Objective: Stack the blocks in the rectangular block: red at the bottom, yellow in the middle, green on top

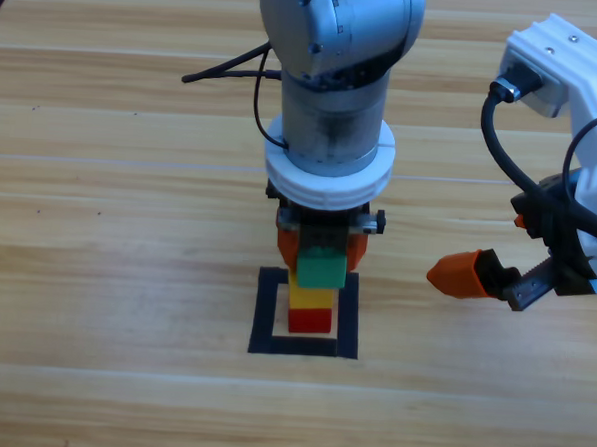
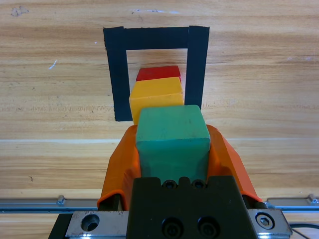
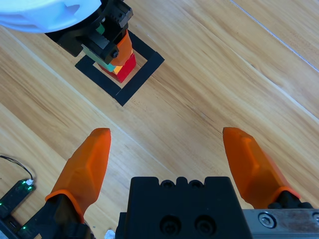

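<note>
Not much else around on your wooden desk (image 1: 96, 273): just a black cable (image 1: 226, 75) trailing toward the far edge behind the left arm, and a small circuit board with green lights (image 3: 14, 196) that peeks into the corner of the right wrist view. Nothing sits between the two arms.

The black tape square (image 1: 305, 313) is about mid-desk, a bit toward the near edge. Inside it the red cube (image 1: 309, 320) sits on the bare wood, with the yellow cube (image 1: 309, 294) on top of it.

Your left gripper (image 2: 173, 144) is clamped on the green cube (image 2: 172, 135), one orange jaw pressed against each side. The green one sits right over the yellow, but you can't really tell if it's touching or a hair above. The left arm comes straight down from the far edge, wrist pointing nearly vertically over the stack.

Your right gripper (image 3: 167, 154) has its jaws spread wide with nothing in them. It's parked well off toward the right edge of the desk, angled back at the stack
</note>
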Action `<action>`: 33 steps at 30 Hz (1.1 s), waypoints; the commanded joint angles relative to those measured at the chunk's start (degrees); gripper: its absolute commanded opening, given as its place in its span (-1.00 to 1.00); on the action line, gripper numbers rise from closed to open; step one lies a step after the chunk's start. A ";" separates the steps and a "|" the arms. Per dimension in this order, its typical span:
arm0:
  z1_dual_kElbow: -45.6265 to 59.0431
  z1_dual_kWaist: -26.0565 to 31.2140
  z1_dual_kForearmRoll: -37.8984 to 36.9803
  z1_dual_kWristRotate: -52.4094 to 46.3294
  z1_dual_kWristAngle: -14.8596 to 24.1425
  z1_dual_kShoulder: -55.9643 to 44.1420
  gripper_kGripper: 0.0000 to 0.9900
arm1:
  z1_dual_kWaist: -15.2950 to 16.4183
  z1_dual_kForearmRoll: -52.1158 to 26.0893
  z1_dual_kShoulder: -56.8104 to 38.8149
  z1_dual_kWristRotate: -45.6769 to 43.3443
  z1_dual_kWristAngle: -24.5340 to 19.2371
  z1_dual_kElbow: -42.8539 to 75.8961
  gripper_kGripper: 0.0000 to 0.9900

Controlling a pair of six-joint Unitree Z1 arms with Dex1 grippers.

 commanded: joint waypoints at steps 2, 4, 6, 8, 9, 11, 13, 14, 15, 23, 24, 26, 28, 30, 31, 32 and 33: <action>-0.07 0.86 0.60 0.41 0.70 2.45 -0.96 | -1.34 0.71 2.62 -0.17 0.40 -0.51 0.99; 0.01 0.95 0.60 0.41 0.70 2.27 -0.96 | -1.34 0.71 2.62 -0.17 0.40 -0.51 0.99; -0.07 0.95 0.60 0.41 0.70 2.09 -0.96 | -1.34 0.80 2.62 -0.17 0.40 -0.51 0.99; -0.07 1.04 0.60 0.41 0.70 1.83 -0.96 | -1.34 0.71 2.62 -0.17 0.40 -0.51 0.99; 0.01 1.04 0.69 0.41 0.70 1.74 -0.96 | -1.34 0.71 2.62 -0.17 0.40 -0.51 0.99; -0.07 1.13 0.69 0.50 0.70 1.65 -0.96 | -1.43 0.71 2.62 -0.17 0.40 -0.51 0.99; -0.07 1.22 0.69 0.59 0.78 1.48 -0.96 | -1.43 0.71 2.70 -0.17 0.49 -0.51 0.99; 0.01 1.30 0.78 0.59 0.78 1.39 -0.96 | -1.34 0.71 2.70 -0.17 0.49 -0.51 0.99; 0.01 1.30 0.78 0.59 0.78 1.13 -0.96 | -1.34 0.80 2.70 -0.17 0.49 -0.51 0.99; 0.10 1.66 0.95 0.76 0.78 0.78 -0.96 | -1.34 0.80 2.88 -0.17 0.67 -0.69 0.99; 0.10 1.74 0.95 0.85 0.78 0.78 -0.96 | -1.34 0.80 2.88 -0.17 0.67 -0.69 0.99; 0.10 1.74 0.95 0.85 0.78 0.78 -0.96 | -1.34 0.80 2.88 -0.17 0.67 -0.69 0.99; 0.19 1.74 0.95 0.94 0.78 0.78 -0.96 | -1.34 0.80 2.88 -0.17 0.67 -0.60 0.99; 0.19 1.83 0.95 1.03 0.78 0.86 -0.96 | -1.34 0.80 2.88 -0.17 0.67 -0.60 0.99; 0.19 1.92 0.95 0.94 0.78 0.86 -0.96 | -1.34 0.80 2.88 -0.17 0.67 -0.60 0.99; 0.19 1.92 0.95 1.03 0.78 0.86 -0.96 | -1.34 0.80 2.97 -0.17 0.67 -0.60 0.99; 0.19 2.01 0.95 1.03 0.78 0.86 -0.96 | -1.34 0.80 2.97 -0.17 0.67 -0.60 0.99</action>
